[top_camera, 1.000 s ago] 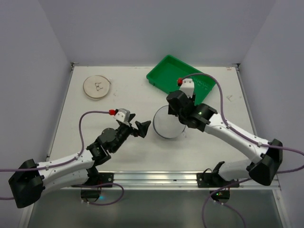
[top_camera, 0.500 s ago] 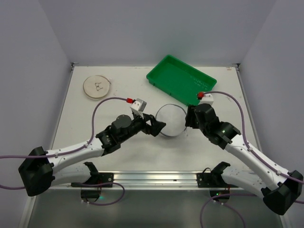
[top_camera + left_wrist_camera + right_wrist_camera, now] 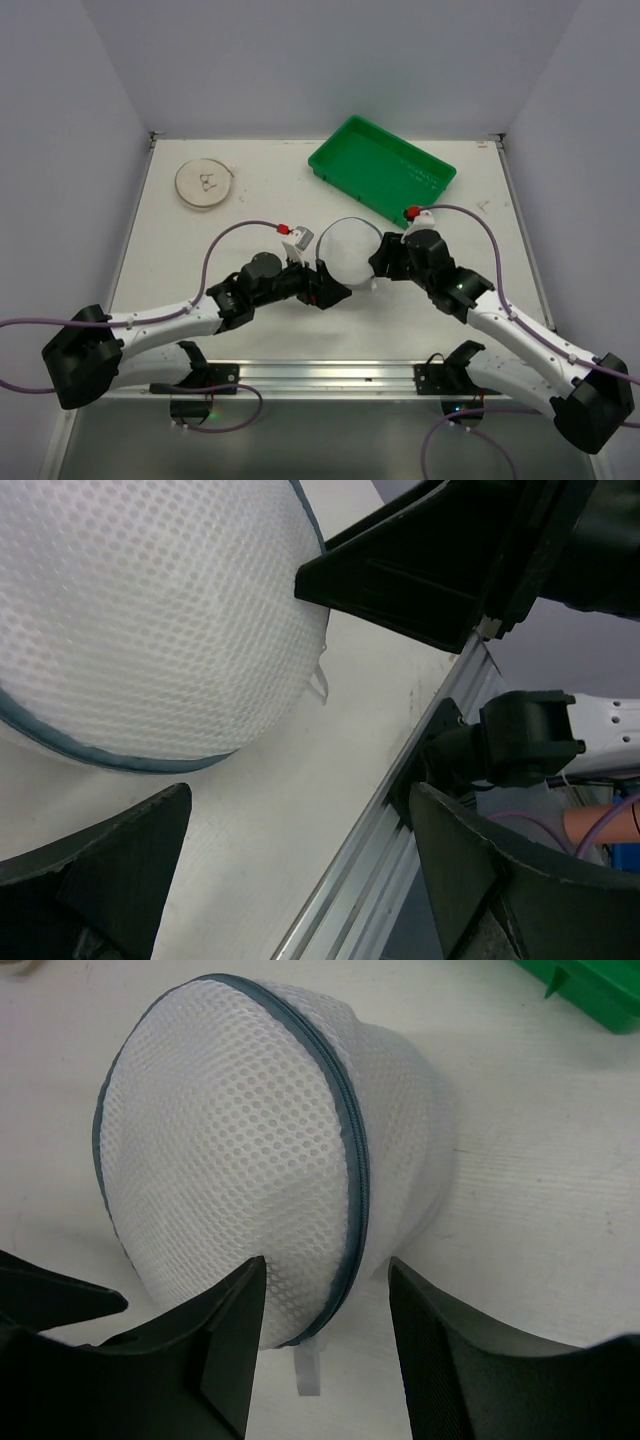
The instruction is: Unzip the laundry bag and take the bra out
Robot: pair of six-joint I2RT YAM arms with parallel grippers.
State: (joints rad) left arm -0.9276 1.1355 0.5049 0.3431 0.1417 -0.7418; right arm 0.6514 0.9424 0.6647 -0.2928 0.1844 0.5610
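The laundry bag (image 3: pixel 349 252), a round white mesh case with a dark zipper rim, stands tipped on its edge mid-table. It fills the right wrist view (image 3: pixel 250 1150), with a small white tab (image 3: pixel 308 1368) hanging at its near end. My right gripper (image 3: pixel 381 263) is open, and its fingers (image 3: pixel 432 1345) straddle the bag's near edge (image 3: pixel 325 1320). My left gripper (image 3: pixel 331 289) is wide open just left of and below the bag (image 3: pixel 150 620), with only bare table between its fingers (image 3: pixel 110 875). The bra is hidden.
A green tray (image 3: pixel 385 170) lies behind the bag at the back right, its corner showing in the right wrist view (image 3: pixel 590 990). A flat beige disc (image 3: pixel 205 184) sits at the back left. The table's metal front rail (image 3: pixel 400 830) runs close under the left gripper.
The left gripper has swung right, up to the bag. The right gripper drew off the bag's top and came back low at its right side. The bag now shows its white dome.
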